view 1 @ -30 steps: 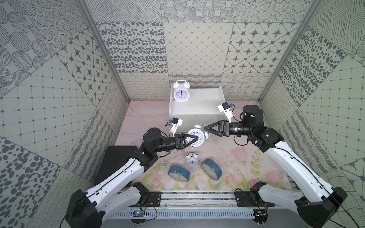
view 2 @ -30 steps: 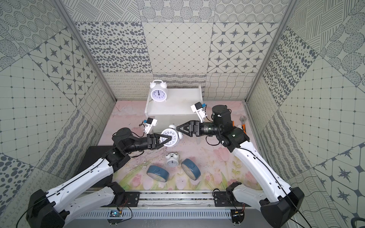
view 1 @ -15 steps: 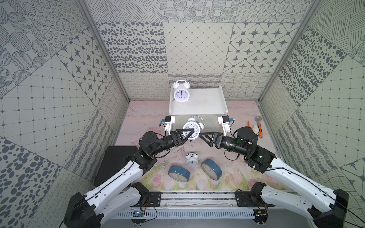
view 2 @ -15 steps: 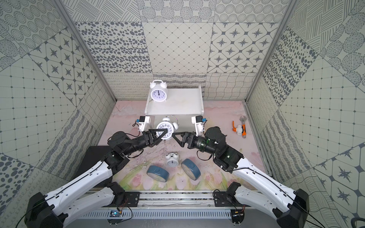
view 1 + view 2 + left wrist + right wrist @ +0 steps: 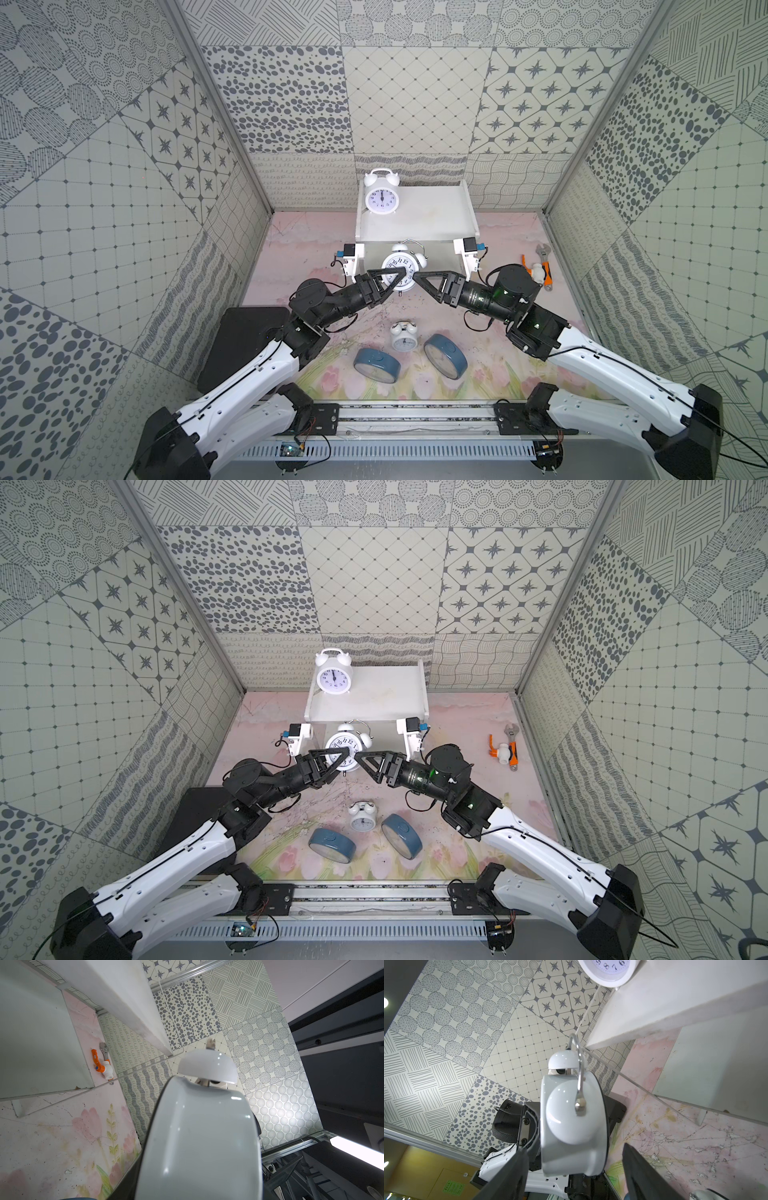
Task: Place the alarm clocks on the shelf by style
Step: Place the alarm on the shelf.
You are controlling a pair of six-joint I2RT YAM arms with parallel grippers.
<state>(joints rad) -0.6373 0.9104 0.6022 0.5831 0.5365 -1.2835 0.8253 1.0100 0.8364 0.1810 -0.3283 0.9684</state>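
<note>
Black pad [image 5: 245, 345] lies at the far left of the bench [image 5: 299, 249], under the left arm.

Left claw [image 5: 400, 277] is clenched on the held clock [image 5: 395, 262], a white twin-bell clock. Both top views show it in the air just in front of the shelf [image 5: 436, 216], face up toward the camera, one finger across the dial. The left wrist view shows none of its own fingers. The clock's white body [image 5: 199, 1147] fills that frame, with one bell above it.

The shelf clock [image 5: 381, 198], another white twin-bell, stands upright on the shelf's top tier at its left back corner. The rest of that tier is bare.

Near the front of the bench, the left blue clock [image 5: 376, 365], the small clock [image 5: 404, 338] and the right blue clock [image 5: 445, 360] sit close together, the small white one between and slightly behind.

Right claw [image 5: 417, 277] is released. In the top views its tips seem to meet the held clock's right edge. The right wrist view shows its fingers [image 5: 508, 1172] spread on either side of the clock body [image 5: 571, 1126], with a gap on each side.

Orange-and-white tool [image 5: 540, 270] lies at the far right of the bench, well apart from the clocks. It also shows in the left wrist view [image 5: 102, 1065].
</note>
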